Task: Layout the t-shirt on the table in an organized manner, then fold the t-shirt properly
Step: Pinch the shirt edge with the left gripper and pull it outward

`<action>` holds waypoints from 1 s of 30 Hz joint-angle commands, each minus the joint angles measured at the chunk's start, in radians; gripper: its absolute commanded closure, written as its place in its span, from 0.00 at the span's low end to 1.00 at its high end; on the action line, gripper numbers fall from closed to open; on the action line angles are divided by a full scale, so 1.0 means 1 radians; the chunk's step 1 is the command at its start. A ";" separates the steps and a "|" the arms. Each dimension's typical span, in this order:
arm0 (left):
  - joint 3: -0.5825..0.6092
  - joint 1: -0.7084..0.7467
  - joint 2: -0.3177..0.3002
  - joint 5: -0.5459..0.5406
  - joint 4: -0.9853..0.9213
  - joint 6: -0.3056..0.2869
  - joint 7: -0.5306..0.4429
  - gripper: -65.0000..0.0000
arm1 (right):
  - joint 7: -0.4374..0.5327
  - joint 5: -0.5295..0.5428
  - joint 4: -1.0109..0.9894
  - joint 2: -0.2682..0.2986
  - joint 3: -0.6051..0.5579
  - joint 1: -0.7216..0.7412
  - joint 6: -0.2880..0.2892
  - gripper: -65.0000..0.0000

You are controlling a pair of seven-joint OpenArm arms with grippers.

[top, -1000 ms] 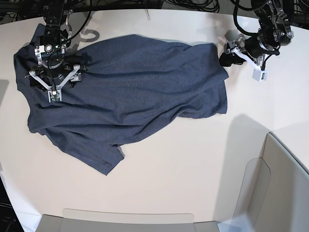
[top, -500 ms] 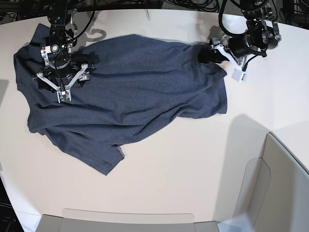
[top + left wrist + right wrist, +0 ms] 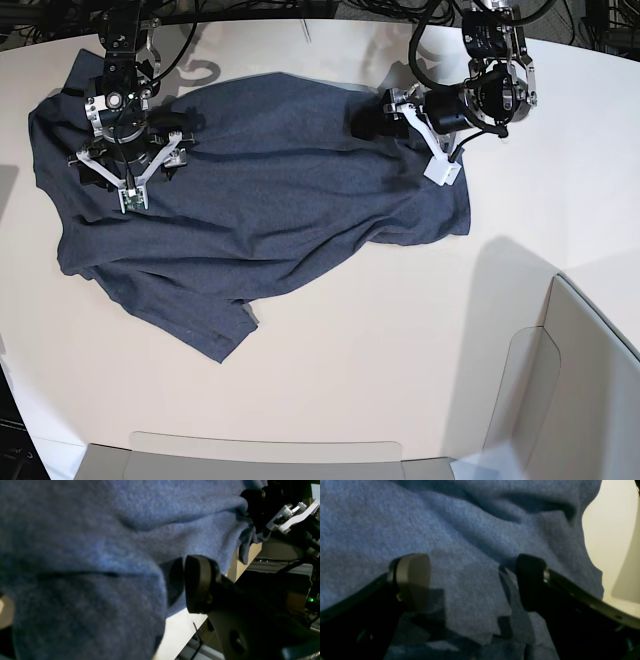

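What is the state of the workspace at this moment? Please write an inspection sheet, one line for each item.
Surface: off-white table, bare in front of the cloth.
Job's things: t-shirt spread but wrinkled, one corner folded over at the front; no lettering visible.
Clutter: nothing seen.
Grippers: right gripper open over the shirt; left gripper open at the shirt's far edge.
Cables: black cables behind the table.
Surroundings: pale grey panels at the near corner.

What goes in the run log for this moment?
dark blue-grey cotton t-shirt: rumpled on off-white table | left hand: open over shirt | right hand: open over shirt
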 commanded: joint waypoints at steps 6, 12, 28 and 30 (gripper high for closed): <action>0.018 0.008 -0.054 -0.109 -0.001 0.014 0.064 0.56 | 0.022 -0.002 -0.009 0.006 0.003 0.026 -0.006 0.20; 0.126 -0.084 -0.117 -0.313 -0.001 0.014 0.072 0.69 | 0.022 -0.002 -0.032 0.006 0.003 0.026 -0.006 0.20; 0.312 -0.374 -0.073 -0.356 -0.093 0.019 0.072 0.93 | 0.022 -0.002 -0.034 0.006 0.003 0.019 -0.006 0.20; 0.312 -0.415 -0.050 -0.354 -0.166 0.019 0.072 0.93 | 0.022 -0.002 -0.034 0.006 0.005 0.019 -0.006 0.20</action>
